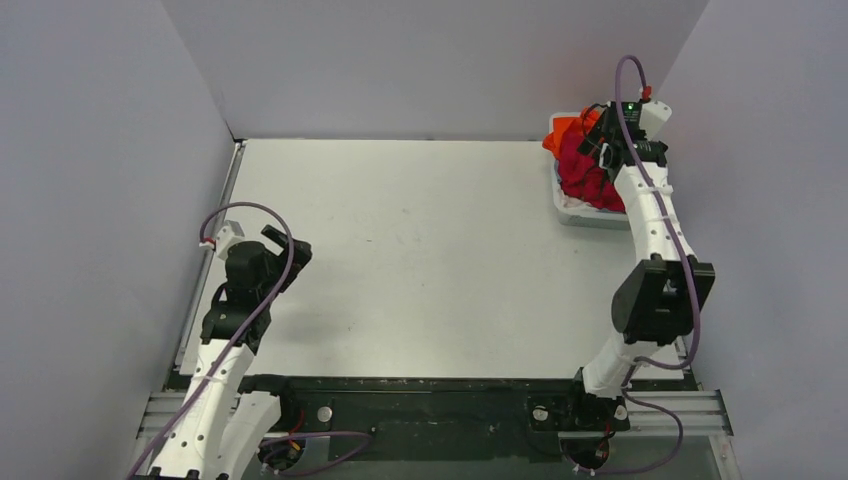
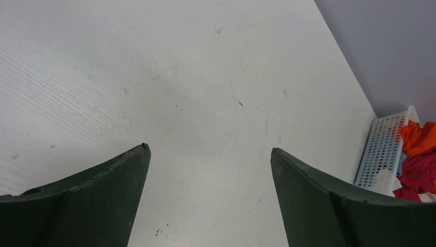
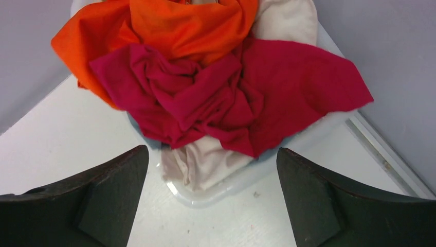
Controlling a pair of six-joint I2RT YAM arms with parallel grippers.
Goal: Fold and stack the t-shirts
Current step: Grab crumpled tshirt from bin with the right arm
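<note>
At least four crumpled t-shirts lie heaped in a white plastic basket (image 1: 583, 214) at the table's far right corner. The crimson red shirt (image 3: 241, 98) lies on top, the bright orange shirt (image 3: 169, 25) behind it, and the cream-white shirt (image 3: 205, 162) beneath, spilling over the rim. The red shirt (image 1: 583, 172) and orange shirt (image 1: 566, 129) also show in the top view. My right gripper (image 3: 212, 154) hovers above the heap, open and empty. My left gripper (image 2: 208, 152) is open and empty over bare table at the left. The basket (image 2: 383, 149) also shows in the left wrist view.
Grey walls enclose the white table (image 1: 420, 250) on three sides. A metal rail (image 1: 210, 230) runs along the left edge, and another shows in the right wrist view (image 3: 383, 159) beside the basket. The arm bases stand on a dark strip (image 1: 420, 405) at the near edge.
</note>
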